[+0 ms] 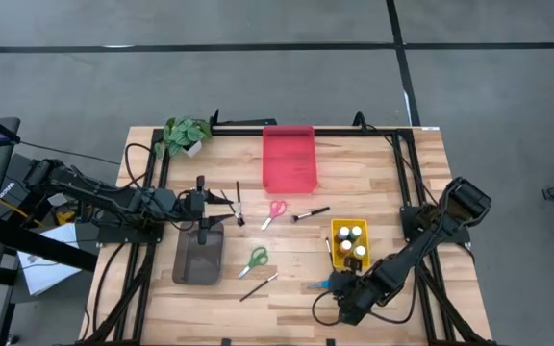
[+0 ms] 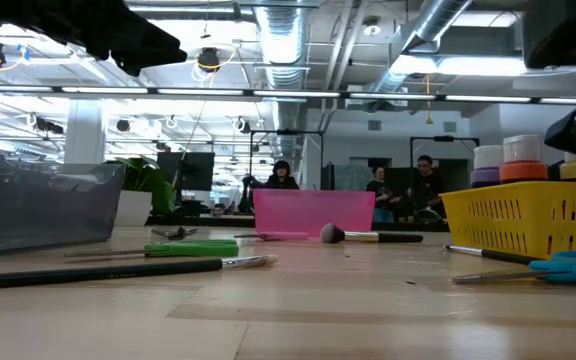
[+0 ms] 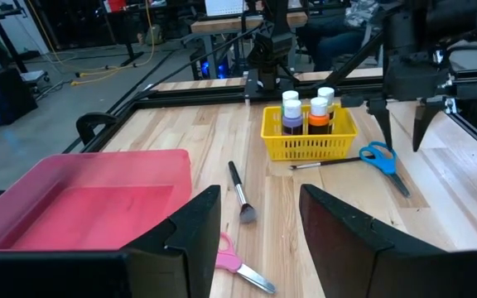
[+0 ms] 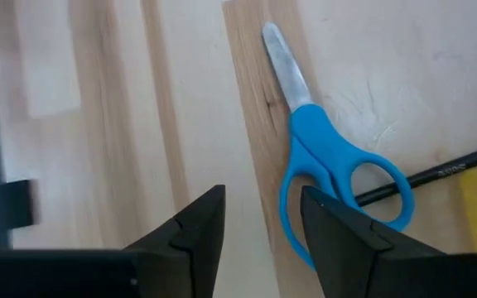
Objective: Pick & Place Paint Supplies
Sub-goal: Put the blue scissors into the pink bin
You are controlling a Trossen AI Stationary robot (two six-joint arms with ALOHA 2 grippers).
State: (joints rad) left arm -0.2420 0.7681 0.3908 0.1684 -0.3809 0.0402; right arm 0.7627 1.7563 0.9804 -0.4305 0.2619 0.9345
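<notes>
Blue-handled scissors (image 4: 330, 170) lie flat on the wood near the table's front right, just in front of a yellow basket (image 1: 349, 242) holding paint bottles (image 3: 309, 112). My right gripper (image 4: 259, 223) hangs open, slanting down, close above the table beside the scissors' handles, with nothing between its fingers. My left gripper (image 3: 259, 223) waits open and nearly level at the left middle of the table (image 1: 225, 202), next to a thin dark brush (image 1: 239, 204). Pink scissors (image 1: 274, 211), green scissors (image 1: 256, 259) and two more brushes (image 1: 311, 214) (image 1: 258, 285) lie loose in the middle.
A red tray (image 1: 289, 159) stands at the far middle and a grey tray (image 1: 198, 258) at the near left. A potted plant (image 1: 186, 135) sits at the far left corner. Black frame rails (image 1: 407, 192) run along both sides. People sit in the room beyond the table.
</notes>
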